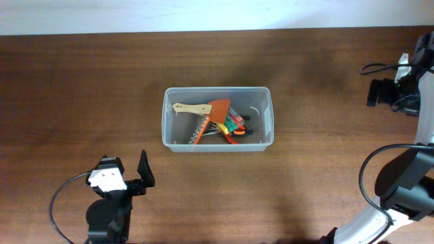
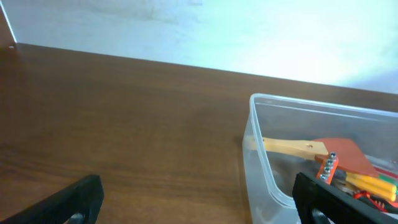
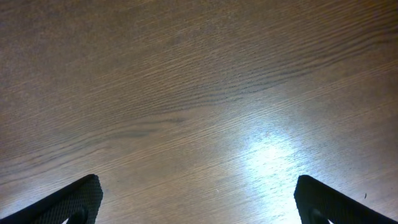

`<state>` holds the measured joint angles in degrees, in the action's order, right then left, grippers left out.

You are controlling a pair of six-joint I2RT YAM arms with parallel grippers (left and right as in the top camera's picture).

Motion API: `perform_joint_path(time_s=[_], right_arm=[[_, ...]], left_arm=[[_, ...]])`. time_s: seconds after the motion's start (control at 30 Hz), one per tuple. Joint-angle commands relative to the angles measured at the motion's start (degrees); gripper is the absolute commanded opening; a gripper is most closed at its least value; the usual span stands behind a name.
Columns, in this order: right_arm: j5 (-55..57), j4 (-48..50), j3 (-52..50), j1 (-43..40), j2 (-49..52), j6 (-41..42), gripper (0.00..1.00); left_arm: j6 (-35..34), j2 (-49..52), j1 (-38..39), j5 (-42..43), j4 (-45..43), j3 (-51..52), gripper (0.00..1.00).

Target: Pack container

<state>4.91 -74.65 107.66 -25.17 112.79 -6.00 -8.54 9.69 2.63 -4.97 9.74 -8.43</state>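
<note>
The clear plastic container [image 1: 217, 139] stands mid-table. Inside it lie a wooden-handled orange scraper [image 1: 207, 108], a metal coil tool and orange, yellow and green hand tools [image 1: 232, 127]. In the left wrist view the container's left wall [image 2: 264, 168] and the scraper [image 2: 311, 148] show at the right. My left gripper [image 1: 139, 177] is open and empty near the table's front left, apart from the container; its fingers [image 2: 199, 202] frame bare wood. My right gripper [image 3: 199, 202] is open and empty over bare table; in the overhead view the right arm [image 1: 400, 88] sits at the far right edge.
A white wall borders the table's far edge [image 1: 203, 15]. Black cables [image 1: 369, 183] loop by the right arm's base at the front right. Brown wood table [image 1: 81, 88] surrounds the container on all sides.
</note>
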Motion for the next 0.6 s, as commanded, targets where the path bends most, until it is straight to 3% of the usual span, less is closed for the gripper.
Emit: perform_joint_path(time_s=[0.0,0.23,0.57], right_arm=[[-0.13,0.15,-0.09,-0.31,0.11,0.52,0.99],[-0.13,0.15,-0.09,-0.31,0.11,0.52,0.99],[-0.13,0.15,-0.09,-0.31,0.09,0.52,0.99]], left_arm=[[1.18,-2.58,-0.31,-0.74,-0.17,1.90,0.99],[1.16,-9.29,-0.31,-0.59,0.70,5.29,0.99],[1.42,-9.44,-2.54,-0.39,0.74,5.31,0.99]])
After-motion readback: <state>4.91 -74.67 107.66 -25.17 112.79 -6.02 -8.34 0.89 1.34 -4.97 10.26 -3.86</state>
